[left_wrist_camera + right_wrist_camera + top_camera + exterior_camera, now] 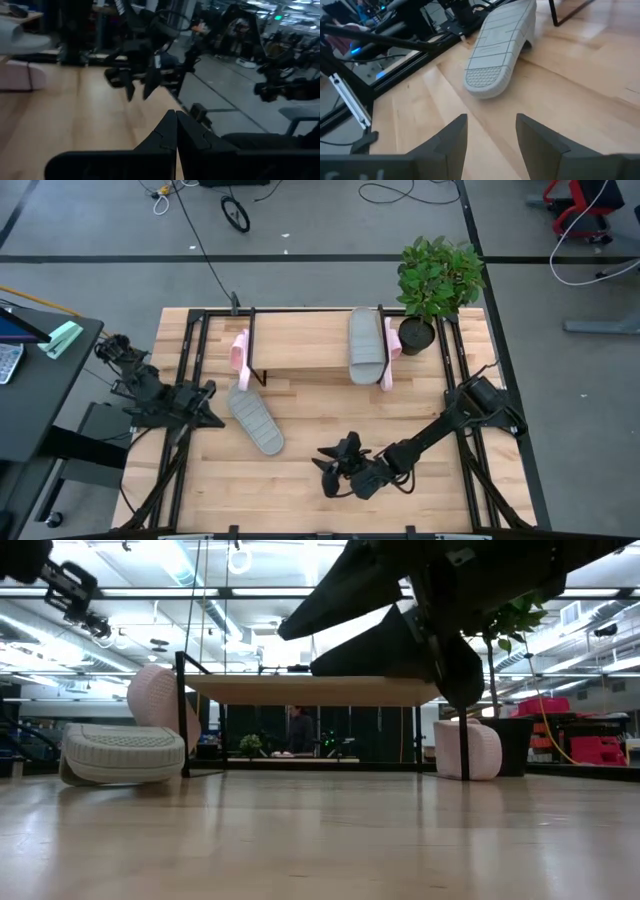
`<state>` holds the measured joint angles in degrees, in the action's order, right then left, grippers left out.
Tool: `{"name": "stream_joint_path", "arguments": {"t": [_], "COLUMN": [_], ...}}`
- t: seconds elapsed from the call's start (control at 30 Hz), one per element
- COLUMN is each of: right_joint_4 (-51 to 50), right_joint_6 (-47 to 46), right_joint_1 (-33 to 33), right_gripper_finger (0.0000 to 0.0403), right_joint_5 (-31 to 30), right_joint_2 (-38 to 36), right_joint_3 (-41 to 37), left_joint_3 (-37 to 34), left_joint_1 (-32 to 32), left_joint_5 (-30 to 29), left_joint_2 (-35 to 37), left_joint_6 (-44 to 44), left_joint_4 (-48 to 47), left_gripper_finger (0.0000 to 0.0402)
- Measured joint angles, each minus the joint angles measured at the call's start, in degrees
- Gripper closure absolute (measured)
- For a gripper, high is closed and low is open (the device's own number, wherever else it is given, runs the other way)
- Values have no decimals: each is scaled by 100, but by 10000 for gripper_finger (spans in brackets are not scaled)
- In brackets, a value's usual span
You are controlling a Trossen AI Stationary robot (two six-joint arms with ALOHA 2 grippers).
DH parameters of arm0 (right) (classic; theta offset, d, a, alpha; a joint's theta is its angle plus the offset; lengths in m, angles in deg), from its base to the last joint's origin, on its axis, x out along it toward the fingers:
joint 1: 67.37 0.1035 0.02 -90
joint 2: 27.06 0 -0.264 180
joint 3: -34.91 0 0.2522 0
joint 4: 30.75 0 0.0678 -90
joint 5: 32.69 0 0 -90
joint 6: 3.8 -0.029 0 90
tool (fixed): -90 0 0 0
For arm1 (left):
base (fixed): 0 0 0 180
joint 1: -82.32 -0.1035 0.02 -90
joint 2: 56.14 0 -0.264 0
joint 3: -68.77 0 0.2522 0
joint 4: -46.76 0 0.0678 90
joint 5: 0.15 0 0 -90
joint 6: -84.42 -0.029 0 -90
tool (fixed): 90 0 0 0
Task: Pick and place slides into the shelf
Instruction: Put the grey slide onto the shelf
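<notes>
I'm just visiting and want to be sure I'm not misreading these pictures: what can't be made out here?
- Pink sandal at the shelf's left end: the frame covers part of it from above.
- Pink sandal at the right end: partly hidden from above by the frame, beside the grey sandal on the shelf.
- Shelf top in the low view: seen edge-on and partly covered by the right gripper.
- Person beyond the table: too small.

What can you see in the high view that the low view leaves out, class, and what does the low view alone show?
Only the high view shows the grey slide lying on top of the shelf and the left gripper, shut, at the table's left edge. Only the low view shows the room under the shelf board. Both show the grey slide on the table, sole up, and the potted plant.
</notes>
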<state>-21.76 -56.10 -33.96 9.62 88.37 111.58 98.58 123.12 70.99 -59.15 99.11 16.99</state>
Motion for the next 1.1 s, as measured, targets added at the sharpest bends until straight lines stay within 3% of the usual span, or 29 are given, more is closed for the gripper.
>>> {"name": "stream_joint_path", "arguments": {"t": [0.33,0.53,0.8,0.97,1.1], "right_joint_4": [42,42,42,41,42], "right_joint_6": [-43,-22,152,318,335], "right_joint_1": [-30,-229,-776,-1139,-1351], "right_gripper_finger": [230,230,228,222,213], "right_joint_5": [-117,-79,931,1679,2047], "right_joint_2": [8,8,8,8,8], "right_joint_3": [58,58,58,55,55], "left_joint_3": [695,1364,2216,2275,2275], "left_joint_1": [631,1262,2264,2784,3057], "left_joint_5": [-657,-1617,-2958,-3579,-3871], "left_joint_2": [-1176,-2453,-3857,-4419,-4812], "left_joint_6": [-29,594,1896,3216,3738], "left_joint_4": [-70,-818,-1878,-2418,-2442], "left_gripper_finger": [398,398,398,397,397]}}
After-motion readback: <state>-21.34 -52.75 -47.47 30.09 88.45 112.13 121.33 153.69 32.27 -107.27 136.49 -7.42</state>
